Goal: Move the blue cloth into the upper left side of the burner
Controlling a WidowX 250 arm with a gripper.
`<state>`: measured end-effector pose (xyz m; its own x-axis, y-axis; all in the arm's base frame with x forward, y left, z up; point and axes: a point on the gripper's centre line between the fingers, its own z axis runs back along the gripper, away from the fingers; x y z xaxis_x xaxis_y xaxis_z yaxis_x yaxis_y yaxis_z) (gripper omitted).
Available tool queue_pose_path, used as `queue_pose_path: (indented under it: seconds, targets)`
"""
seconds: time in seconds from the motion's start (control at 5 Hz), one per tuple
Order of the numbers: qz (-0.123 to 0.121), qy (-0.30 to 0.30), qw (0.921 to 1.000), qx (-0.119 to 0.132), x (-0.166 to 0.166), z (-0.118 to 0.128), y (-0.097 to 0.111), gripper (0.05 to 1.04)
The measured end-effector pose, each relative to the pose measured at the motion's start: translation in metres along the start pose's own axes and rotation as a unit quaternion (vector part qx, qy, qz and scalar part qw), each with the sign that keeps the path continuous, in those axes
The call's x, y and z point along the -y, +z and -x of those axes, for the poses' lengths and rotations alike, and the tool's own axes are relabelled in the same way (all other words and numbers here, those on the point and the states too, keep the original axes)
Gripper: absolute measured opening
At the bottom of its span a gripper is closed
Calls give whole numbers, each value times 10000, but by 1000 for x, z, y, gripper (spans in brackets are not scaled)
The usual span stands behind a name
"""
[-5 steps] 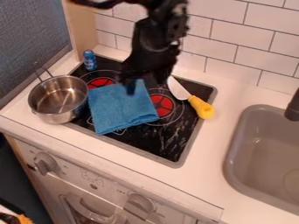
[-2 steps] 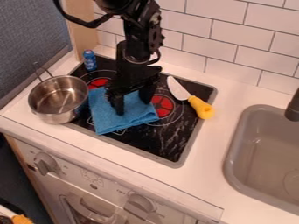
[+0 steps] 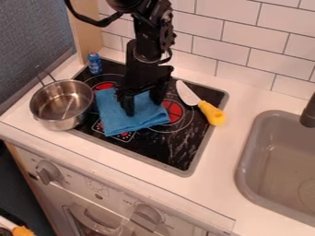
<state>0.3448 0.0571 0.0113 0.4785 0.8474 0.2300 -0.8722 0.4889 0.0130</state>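
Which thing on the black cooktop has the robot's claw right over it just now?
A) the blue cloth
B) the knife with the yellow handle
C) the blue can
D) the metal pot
A: the claw is down at the blue cloth, whose folds spread out around its tips on the cooktop.

No text, label, brand, number or sign is legible.
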Motion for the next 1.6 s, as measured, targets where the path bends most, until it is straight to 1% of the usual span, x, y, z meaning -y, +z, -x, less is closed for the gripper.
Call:
queue_pose_path:
  seconds: [0.2, 0.4, 0.6, 0.8, 1.2, 1.6]
  targets:
    - [-104, -74, 9999, 47, 9, -10, -2, 1000]
    - [-146, -60, 9999, 55, 14, -24, -6, 1000]
    - [-154, -50, 9998, 85, 24, -46, -11, 1000]
    - [-45, -48, 9999, 113, 33, -66, -16, 1001]
    - [1, -87, 9999, 102, 37, -80, -21, 1001]
    - [42, -90, 9999, 98, 35, -77, -19, 999]
